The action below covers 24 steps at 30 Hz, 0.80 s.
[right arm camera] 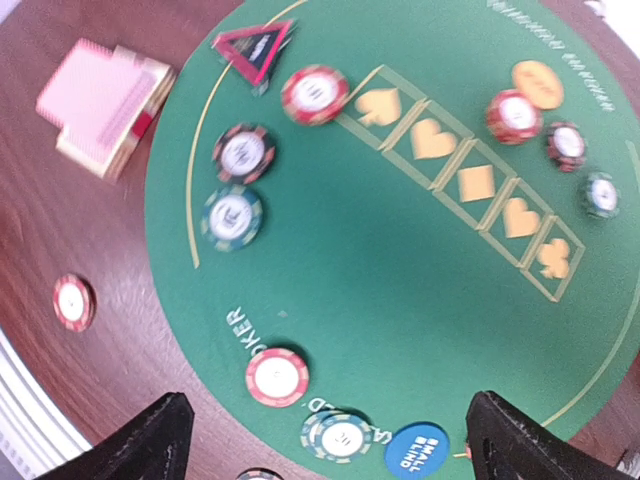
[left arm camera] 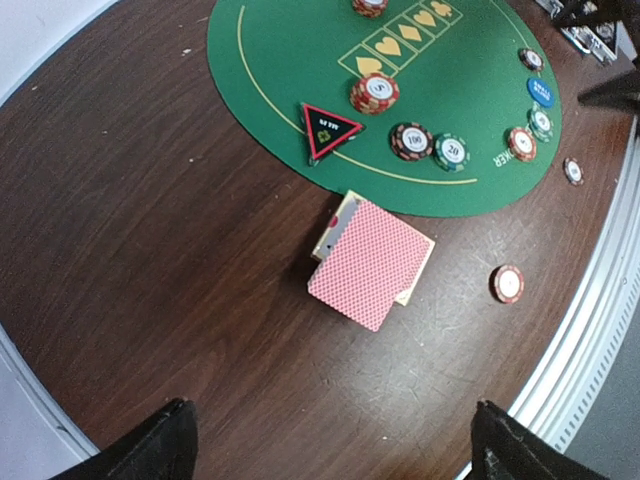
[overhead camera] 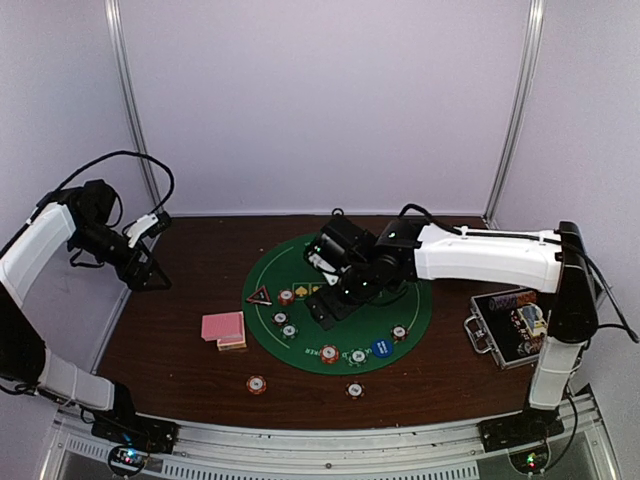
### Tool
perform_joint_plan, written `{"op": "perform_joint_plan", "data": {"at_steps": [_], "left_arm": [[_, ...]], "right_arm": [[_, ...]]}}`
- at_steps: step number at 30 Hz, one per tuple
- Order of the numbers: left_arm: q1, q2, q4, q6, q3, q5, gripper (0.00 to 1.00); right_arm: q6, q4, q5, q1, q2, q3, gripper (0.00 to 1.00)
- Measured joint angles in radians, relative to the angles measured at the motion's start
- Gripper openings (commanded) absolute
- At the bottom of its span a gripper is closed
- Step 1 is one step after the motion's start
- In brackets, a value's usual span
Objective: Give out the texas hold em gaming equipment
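Pink-backed cards (overhead camera: 224, 329) lie stacked on the brown table left of the green mat (overhead camera: 400, 300); they also show in the left wrist view (left arm camera: 372, 262) and the right wrist view (right arm camera: 100, 105). The red-edged triangle marker (left arm camera: 327, 128) sits on the mat's left edge beside a red chip (left arm camera: 374, 92). A blue button (right arm camera: 416, 450), a green chip stack (right arm camera: 338, 435) and a red chip (right arm camera: 276, 375) lie along the near edge. An orange button (right arm camera: 537, 84) lies at the far side. My left gripper (left arm camera: 335, 450) is open and empty, high over the table's left. My right gripper (right arm camera: 325, 450) is open and empty above the mat.
A silver-edged black case (overhead camera: 510, 325) lies open at the right. Two loose chips (overhead camera: 256, 384) (overhead camera: 354, 390) lie on the wood in front of the mat. A metal rail (overhead camera: 330, 440) runs along the near edge. Walls close the back and sides.
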Motion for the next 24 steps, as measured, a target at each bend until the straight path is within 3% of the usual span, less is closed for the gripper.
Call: {"op": "perform_joint_plan", "data": {"at_steps": [9, 15, 24], "left_arm": [[-0.144, 0.027, 0.079, 0.101, -0.098, -0.103, 0.97], [-0.245, 0.074, 0.169, 0.154, -0.166, -0.163, 0.98], [-0.299, 0.193, 0.278, 0.216, -0.199, -0.203, 0.98]], "right_arm": [[0.168, 0.079, -0.008, -0.134, -0.128, -0.09, 1.0], [0.239, 0.117, -0.043, -0.127, -0.103, -0.091, 0.99], [0.307, 0.182, -0.057, -0.106, -0.103, -0.097, 1.0]]}}
